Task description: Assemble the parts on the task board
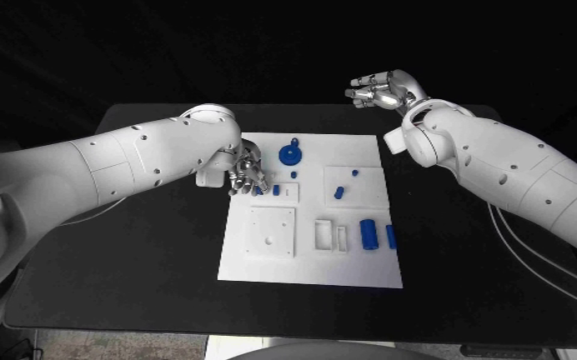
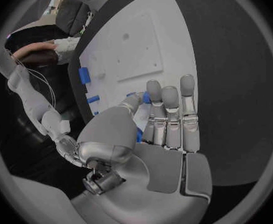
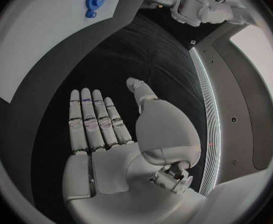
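**Though not showing a sure grip, curling round a small peg**

Hovering the left hand (image 1: 244, 172) low over the board (image 1: 313, 270), near its left edge, fingers bent in toward the thumb. Glimpsing a blue peg (image 2: 139, 134) between thumb and fingers in the left wrist view, but failing to tell whether pinched or merely lying behind. Keeping the right hand (image 1: 385, 91) raised beyond the table's (image 1: 144, 260) far edge, well apart from the board, thumb standing off from the fingers, holding nothing.

Judging the parts as hard, light moulded plastic: stiff, not fragile, probably slick and prone to rolling or tipping. Favouring a fingertip pinch across a peg's sides, leaving the lower end free for seating; taking the disc (image 1: 290, 155) by its rim.

Looking at holders: a white frame (image 1: 324, 235) on the board's near half appearing unfilled, two cylinders (image 1: 369, 234) lying just beside it. Seeing another short pin (image 1: 275, 190) at a small square seat (image 1: 288, 192) next to the left fingers, and two more pins (image 1: 339, 193) on the right-hand square plate
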`<act>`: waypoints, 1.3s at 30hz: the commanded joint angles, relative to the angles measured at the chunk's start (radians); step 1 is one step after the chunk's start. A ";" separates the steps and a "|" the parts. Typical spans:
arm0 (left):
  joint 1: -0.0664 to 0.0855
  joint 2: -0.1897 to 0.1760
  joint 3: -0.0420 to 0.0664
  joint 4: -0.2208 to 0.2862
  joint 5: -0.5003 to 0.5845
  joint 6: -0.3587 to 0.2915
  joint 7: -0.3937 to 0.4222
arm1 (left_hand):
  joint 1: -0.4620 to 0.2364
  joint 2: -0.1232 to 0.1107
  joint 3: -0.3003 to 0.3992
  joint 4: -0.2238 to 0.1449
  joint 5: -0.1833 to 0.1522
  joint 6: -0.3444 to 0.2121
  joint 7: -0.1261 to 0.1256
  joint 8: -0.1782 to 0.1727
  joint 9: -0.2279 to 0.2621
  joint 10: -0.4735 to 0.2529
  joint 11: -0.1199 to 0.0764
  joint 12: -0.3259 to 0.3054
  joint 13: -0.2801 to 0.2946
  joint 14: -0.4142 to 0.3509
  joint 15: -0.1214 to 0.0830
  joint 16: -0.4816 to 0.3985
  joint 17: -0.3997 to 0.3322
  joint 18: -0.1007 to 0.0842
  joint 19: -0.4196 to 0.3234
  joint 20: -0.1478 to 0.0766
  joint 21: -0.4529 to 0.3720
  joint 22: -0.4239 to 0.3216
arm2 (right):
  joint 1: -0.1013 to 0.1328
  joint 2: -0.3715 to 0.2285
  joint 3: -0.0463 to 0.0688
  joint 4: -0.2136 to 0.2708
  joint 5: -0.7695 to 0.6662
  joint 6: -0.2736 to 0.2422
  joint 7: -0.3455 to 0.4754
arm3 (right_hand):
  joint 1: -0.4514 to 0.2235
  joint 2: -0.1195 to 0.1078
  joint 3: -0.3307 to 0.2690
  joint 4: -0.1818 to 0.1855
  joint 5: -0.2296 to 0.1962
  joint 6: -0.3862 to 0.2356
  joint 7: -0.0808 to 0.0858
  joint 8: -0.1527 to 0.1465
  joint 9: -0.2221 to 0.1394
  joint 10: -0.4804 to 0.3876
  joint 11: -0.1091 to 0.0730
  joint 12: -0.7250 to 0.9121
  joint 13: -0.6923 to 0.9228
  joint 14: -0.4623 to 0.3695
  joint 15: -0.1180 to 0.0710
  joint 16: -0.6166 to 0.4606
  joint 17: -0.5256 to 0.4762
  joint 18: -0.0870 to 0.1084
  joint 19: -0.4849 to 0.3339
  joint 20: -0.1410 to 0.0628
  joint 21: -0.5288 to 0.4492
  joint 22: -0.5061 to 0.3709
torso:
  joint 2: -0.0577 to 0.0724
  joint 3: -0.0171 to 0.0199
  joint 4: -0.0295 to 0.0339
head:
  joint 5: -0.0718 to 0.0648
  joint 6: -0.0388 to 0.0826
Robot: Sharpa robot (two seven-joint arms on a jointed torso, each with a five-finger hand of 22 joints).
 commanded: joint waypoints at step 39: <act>-0.021 0.008 -0.018 -0.025 -0.011 0.003 -0.028 | -0.006 0.001 -0.009 0.059 -0.010 0.006 -0.017 -0.018 -0.016 -0.002 -0.005 0.002 -0.002 0.004 0.002 0.001 -0.006 -0.001 0.004 -0.003 -0.019 0.018 | -0.004 -0.001 0.000 0.003 -0.004 0.015 0.005 | -0.007 0.005 -0.002 0.008 0.006 -0.007 0.002 -0.003 -0.001 -0.009 0.001 -0.003 -0.002 -0.006 -0.001 0.002 -0.001 -0.007 -0.009 0.002 0.002 -0.001 | -0.001 0.0005 -0.0004 | -0.002 -0.007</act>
